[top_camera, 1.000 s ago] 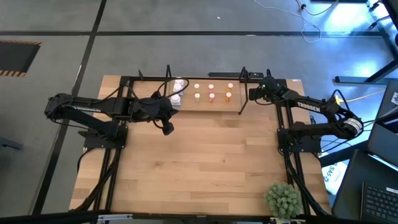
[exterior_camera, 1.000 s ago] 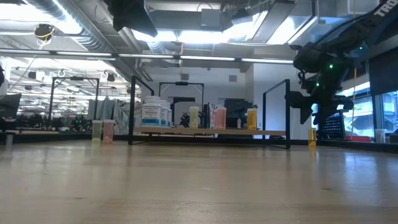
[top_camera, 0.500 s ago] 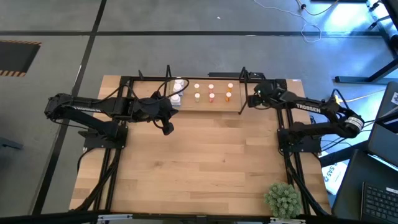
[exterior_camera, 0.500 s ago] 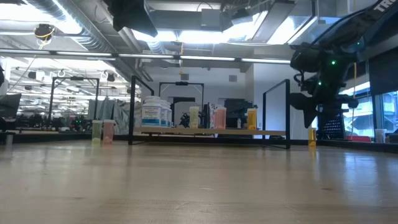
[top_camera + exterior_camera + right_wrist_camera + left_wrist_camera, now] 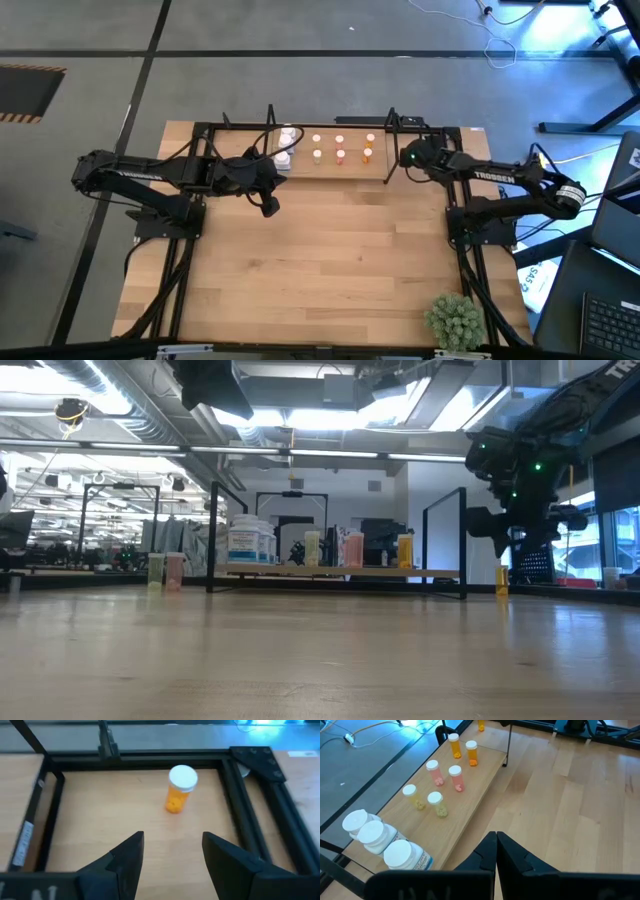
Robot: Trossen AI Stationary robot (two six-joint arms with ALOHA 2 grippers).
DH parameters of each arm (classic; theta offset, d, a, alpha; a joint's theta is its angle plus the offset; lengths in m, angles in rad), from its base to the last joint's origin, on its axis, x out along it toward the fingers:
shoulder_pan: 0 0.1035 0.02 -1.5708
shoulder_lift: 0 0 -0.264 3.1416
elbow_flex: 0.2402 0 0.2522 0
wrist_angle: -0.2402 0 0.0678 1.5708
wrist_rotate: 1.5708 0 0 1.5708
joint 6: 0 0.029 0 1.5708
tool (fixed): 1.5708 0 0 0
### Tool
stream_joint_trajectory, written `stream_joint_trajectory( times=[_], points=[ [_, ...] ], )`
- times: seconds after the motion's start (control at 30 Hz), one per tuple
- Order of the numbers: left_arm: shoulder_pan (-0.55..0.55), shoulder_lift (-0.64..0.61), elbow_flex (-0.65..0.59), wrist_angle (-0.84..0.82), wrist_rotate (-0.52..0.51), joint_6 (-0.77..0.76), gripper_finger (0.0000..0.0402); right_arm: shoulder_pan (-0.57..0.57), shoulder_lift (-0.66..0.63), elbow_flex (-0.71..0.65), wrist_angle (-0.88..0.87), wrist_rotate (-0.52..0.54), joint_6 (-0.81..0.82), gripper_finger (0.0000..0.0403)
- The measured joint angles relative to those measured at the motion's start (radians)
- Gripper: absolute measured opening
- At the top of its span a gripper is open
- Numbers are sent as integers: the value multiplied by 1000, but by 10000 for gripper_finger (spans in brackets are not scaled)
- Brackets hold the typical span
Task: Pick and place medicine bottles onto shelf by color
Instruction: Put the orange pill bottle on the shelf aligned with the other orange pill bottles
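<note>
My right gripper (image 5: 170, 852) hangs with fingers spread before a lone orange pill bottle with a white cap (image 5: 178, 789), standing on the table beyond the shelf's end. My left gripper (image 5: 496, 851), fingers pressed together, waits beside the low pale-based shelf (image 5: 470, 805), where white, cream, pink and orange bottles stand.

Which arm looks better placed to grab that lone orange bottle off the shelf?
The right. Its tool is open and points at the orange bottle standing just ahead. The left tool is shut, near the white bottles at the shelf's other end.
</note>
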Motion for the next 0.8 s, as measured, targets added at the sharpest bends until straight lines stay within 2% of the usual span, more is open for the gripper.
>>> stream_joint_trajectory(
  times=[0.17, 0.47, 0.6, 0.8],
  points=[
    [0, 0, 0, 0, 0, 0, 0, -1, 0, -88, 173, 7, 41, 204],
    [0, 0, 0, 0, 0, 0, 0, -4, 0, -264, 552, 110, 31, 204],
    [0, 0, 0, 0, 0, 0, 0, -8, 3, -272, 571, 166, -11, 204],
    [0, 0, 0, 0, 0, 0, 0, -59, 4, -272, 571, 139, -2, 204]
  ],
)
